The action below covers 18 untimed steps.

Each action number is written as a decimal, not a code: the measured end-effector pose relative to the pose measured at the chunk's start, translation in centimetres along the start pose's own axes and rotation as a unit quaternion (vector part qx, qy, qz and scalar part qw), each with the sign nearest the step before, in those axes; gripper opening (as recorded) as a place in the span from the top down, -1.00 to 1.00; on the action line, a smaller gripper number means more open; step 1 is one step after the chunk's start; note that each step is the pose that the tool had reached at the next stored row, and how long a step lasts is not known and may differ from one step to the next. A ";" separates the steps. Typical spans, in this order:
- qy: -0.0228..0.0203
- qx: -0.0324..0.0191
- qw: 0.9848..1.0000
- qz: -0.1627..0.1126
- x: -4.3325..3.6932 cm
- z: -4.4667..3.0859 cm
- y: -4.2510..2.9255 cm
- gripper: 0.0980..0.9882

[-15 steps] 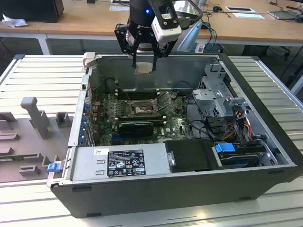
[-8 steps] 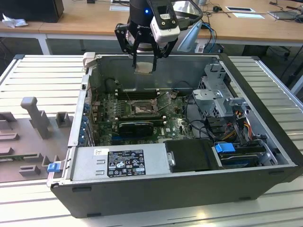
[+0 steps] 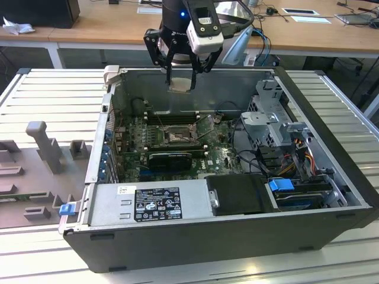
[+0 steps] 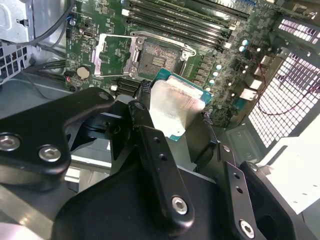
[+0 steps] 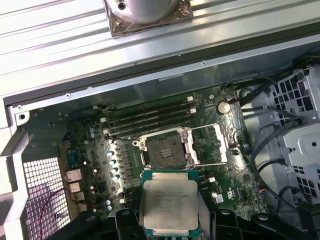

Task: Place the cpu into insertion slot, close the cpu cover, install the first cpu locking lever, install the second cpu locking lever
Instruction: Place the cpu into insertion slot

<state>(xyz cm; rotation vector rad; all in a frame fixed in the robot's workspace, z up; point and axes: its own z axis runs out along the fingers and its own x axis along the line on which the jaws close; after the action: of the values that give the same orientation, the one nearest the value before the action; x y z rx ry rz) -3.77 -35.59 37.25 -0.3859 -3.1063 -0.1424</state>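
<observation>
The first step is in hand: the cpu (image 5: 169,202) is not yet placed. It is carried above the open computer case (image 3: 331,177), clear of the green motherboard (image 3: 219,157). It is clamped at two opposite edges by the black fingers (image 4: 141,107) of the gripper (image 3: 180,80), which are closed on the chip and on nothing else.

In the exterior view the chip is seen over the far part of the case. The insertion slot (image 3: 176,136) lies lower and nearer, about midway between the exterior view's left and right. How far the chip stands off from a point straight above the slot cannot be judged with confidence.

The chip is a thin flat square. Its pale brushed-metal top is dully reflective, and a green board edge is exposed around it. The slot (image 5: 164,150) is a square recess with a dark rim and a fine-grained contact field. The cpu cover (image 5: 220,145), a thin metal frame with a square window, is swung open beside it. What appear to be thin wire levers are raised at its edges. Long dark memory slots (image 5: 150,117) are set just beside the socket.

By judgement, placement calls for a level chip, edges squared to the rim, and a gentle descent onto the delicate contacts.
</observation>
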 end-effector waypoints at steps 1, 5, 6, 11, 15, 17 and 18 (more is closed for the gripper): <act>0.000 0.000 1.000 0.002 0.00 0.00 0.00 0.04; -0.001 0.000 1.000 0.009 0.00 0.00 0.00 0.04; -0.001 0.000 1.000 0.010 0.00 0.00 0.00 0.04; -0.002 0.000 1.000 0.020 0.00 0.00 0.00 0.04; -0.002 -0.001 1.000 0.027 0.00 0.00 0.00 0.04; -0.003 -0.001 0.999 0.034 0.00 0.00 0.00 0.04; -0.003 -0.001 0.999 0.038 0.00 0.00 0.00 0.04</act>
<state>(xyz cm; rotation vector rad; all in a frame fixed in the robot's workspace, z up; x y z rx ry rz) -3.77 -35.59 37.25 -0.5040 -3.0928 -0.1431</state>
